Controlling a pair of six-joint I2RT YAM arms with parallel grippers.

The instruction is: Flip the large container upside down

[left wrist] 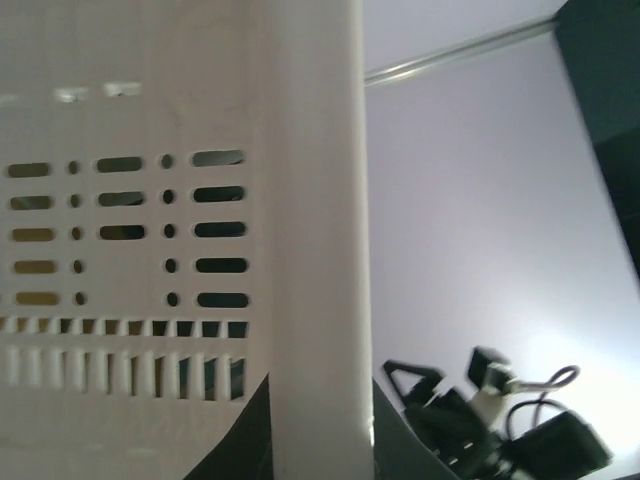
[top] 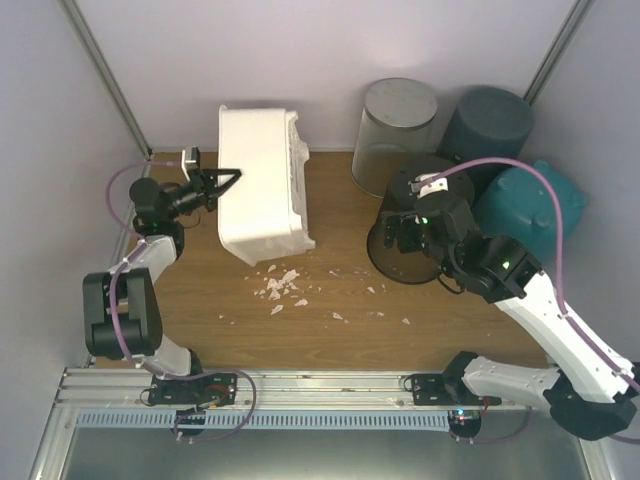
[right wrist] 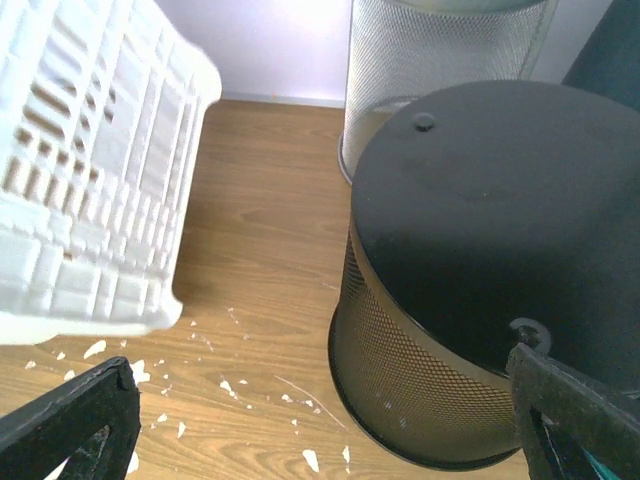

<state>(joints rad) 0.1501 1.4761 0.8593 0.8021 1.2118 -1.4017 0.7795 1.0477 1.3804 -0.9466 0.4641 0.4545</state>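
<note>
Left gripper [top: 228, 181] clamps only the thin rim of the white large container [top: 262, 185], which is tipped up at the table's back-left, so it may slip mid-flip or swing into the black bin [top: 388, 258] under the wide-open right gripper [top: 403, 236].

White scraps [top: 282, 288] litter the wooden table [top: 330, 215] near a black mesh bin [right wrist: 470, 220].

Open table [top: 340, 230] between crate [top: 262, 185] and black bin [top: 384, 255]

We see the crate [top: 258, 185], white plastic with slotted walls, tipped up on one edge and leaning at the bench's [top: 200, 290] far left.
</note>
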